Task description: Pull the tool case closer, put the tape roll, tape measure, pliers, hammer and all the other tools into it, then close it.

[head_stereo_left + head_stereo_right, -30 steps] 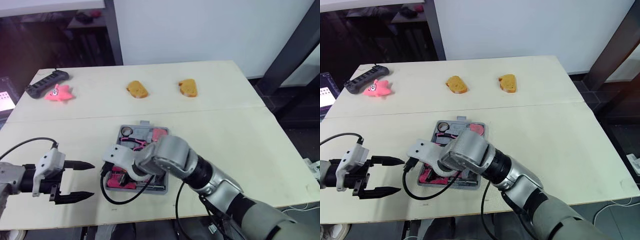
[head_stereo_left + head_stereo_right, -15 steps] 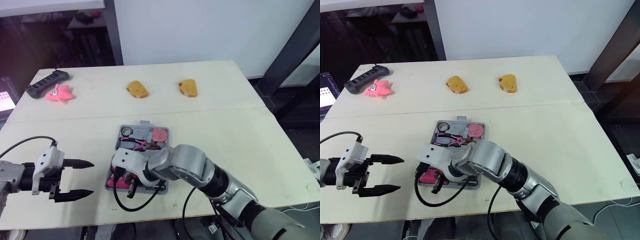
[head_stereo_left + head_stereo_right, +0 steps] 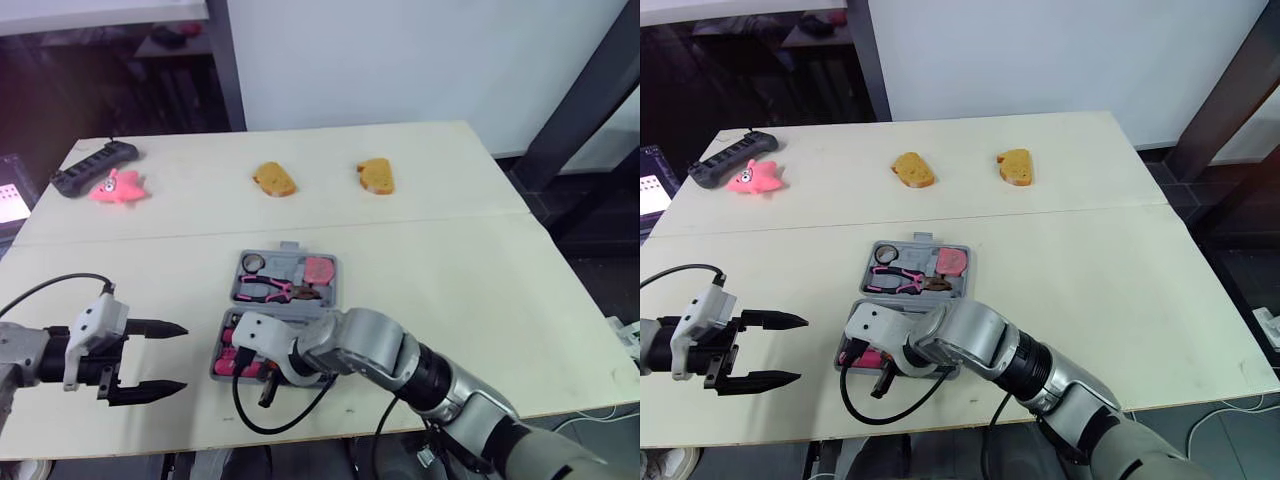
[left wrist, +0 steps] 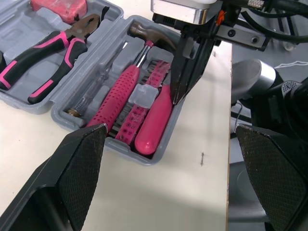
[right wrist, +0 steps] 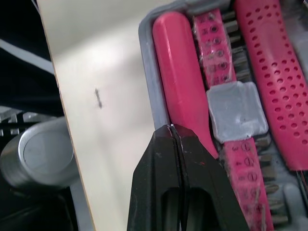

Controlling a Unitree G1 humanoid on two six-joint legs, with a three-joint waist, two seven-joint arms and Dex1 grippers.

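While the tool case [image 5: 149,72] lies open on the table [image 3: 450,270], close to its near edge and a little left of centre, both halves of the grey shell face upward. The far half holds a tape roll [image 3: 252,263], pliers [image 4: 48,67] with pink and black handles, and a pink tape measure [image 4: 60,5]. The near half holds a hammer [image 4: 125,91] with a pink grip, a slim screwdriver [image 4: 96,86], a strip of driver bits [image 4: 137,113] and a pink-handled driver [image 4: 154,120], each in its moulded slot.

The right end effector [image 5: 171,130] has its two black fingers pressed tightly together with nothing between them. Its tip hangs at the near rim of the case, over the pink-handled driver; whether it touches cannot be told.

The left end effector [image 3: 180,357] hovers above bare table well to the left of the case, pointing toward it. Its fingers are spread wide and hold nothing.

Along the far side of the table, well apart from the case, lie two orange bread-like pieces [image 3: 274,179], a pink star-shaped toy [image 3: 117,186] and, just beside the toy, a black power strip [image 3: 93,162].
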